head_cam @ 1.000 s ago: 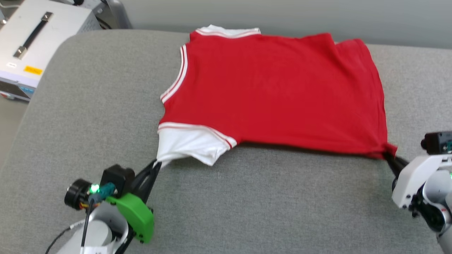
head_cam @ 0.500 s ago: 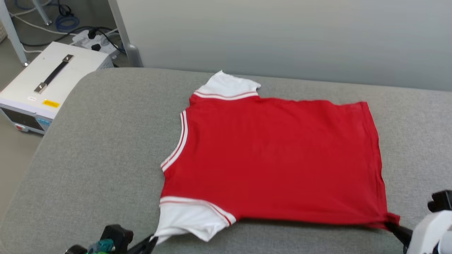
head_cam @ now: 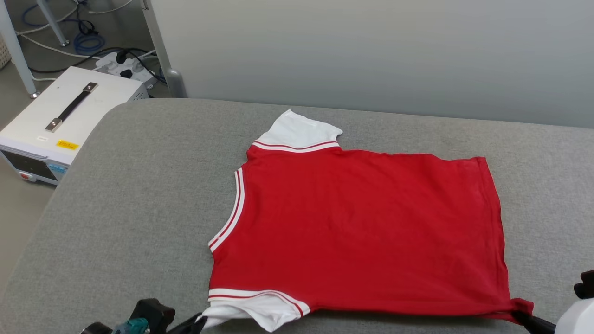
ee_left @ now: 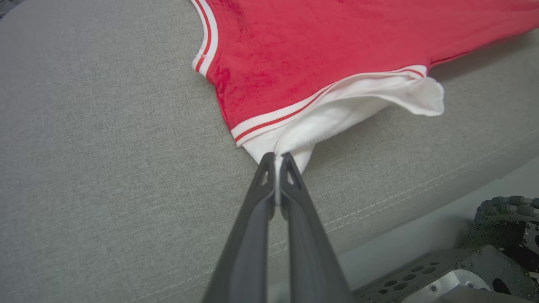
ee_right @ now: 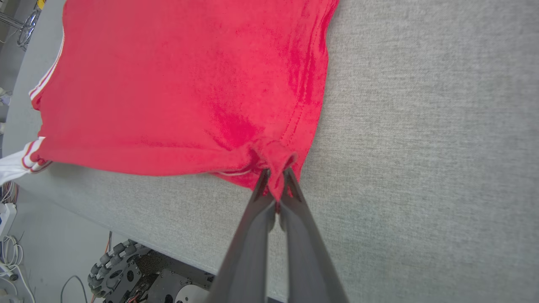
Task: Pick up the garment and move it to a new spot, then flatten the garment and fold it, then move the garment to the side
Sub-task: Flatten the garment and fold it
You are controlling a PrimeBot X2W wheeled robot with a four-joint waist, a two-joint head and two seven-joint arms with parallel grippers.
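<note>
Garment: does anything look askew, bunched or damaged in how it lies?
Mostly flat, with two pinched spots. The garment lies spread on the grey pad, but its near white sleeve is drawn into a crumpled point by the left gripper, and the hem corner is bunched in the right gripper. No damage seen.

Right gripper (ee_right: 276, 179) tight on the bunched hem corner of the red garment (ee_right: 189, 84), grey cushion (ee_right: 421, 147) under the garment.
</note>
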